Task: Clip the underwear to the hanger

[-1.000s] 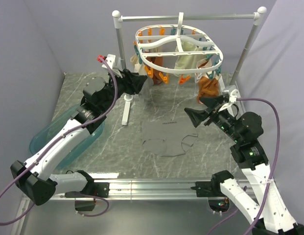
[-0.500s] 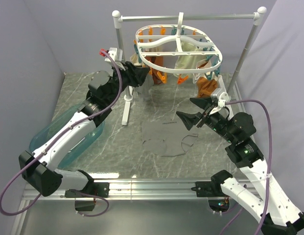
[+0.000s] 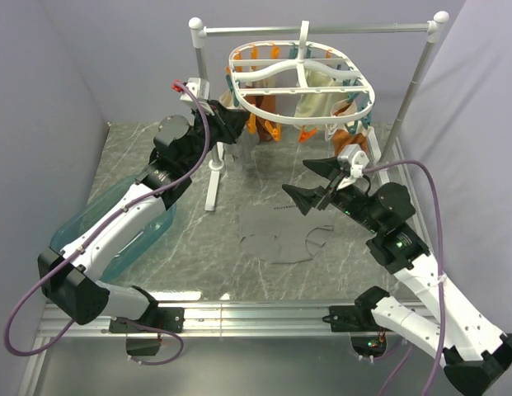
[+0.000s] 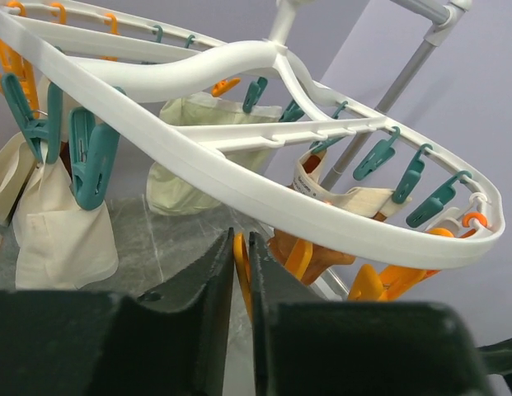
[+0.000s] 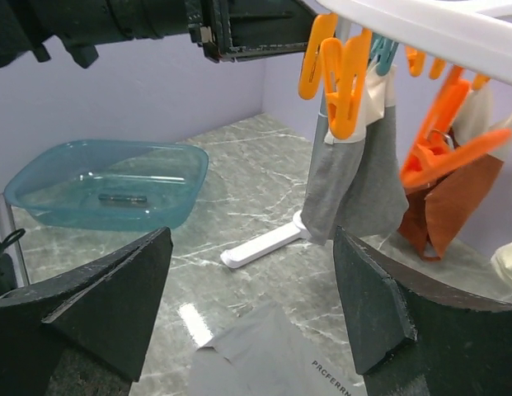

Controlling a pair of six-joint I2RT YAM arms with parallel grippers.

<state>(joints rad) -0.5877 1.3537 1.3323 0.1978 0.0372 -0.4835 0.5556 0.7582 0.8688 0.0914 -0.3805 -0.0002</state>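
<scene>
Top external view takes in the grey marbled tabletop (image 3: pixel 214 268), with a white rail stand (image 3: pixel 321 30) at its far edge. The white oval hanger (image 3: pixel 302 66) hangs from the rail and is ringed with orange and teal pegs. Cream and brown-orange garments already hang from its far and right sides. A clear blue basin (image 3: pixel 115 235) sits on the left of the tabletop, partly under the left arm. The underwear (image 3: pixel 276 233) lies flat and spread on the tabletop in front of the stand, lower than the hanger and between the two arms. Neither gripper touches it.

By that layout the task looks barely begun: the underwear is not lifted and no part of it meets a peg. Picking it up, raising it to the rim and pegging it are all left to do.

The left arm reaches up and forward, with the left gripper (image 3: pixel 237 125) at the hanger's near-left rim. In the left wrist view its fingers stand almost together with an orange peg (image 4: pixel 241 276) in the thin gap, seemingly pinched. The right arm bends in from the right, and the right gripper (image 3: pixel 295 176) hovers above the underwear's far edge. Its jaws are spread wide and empty, pointing toward the left.
</scene>
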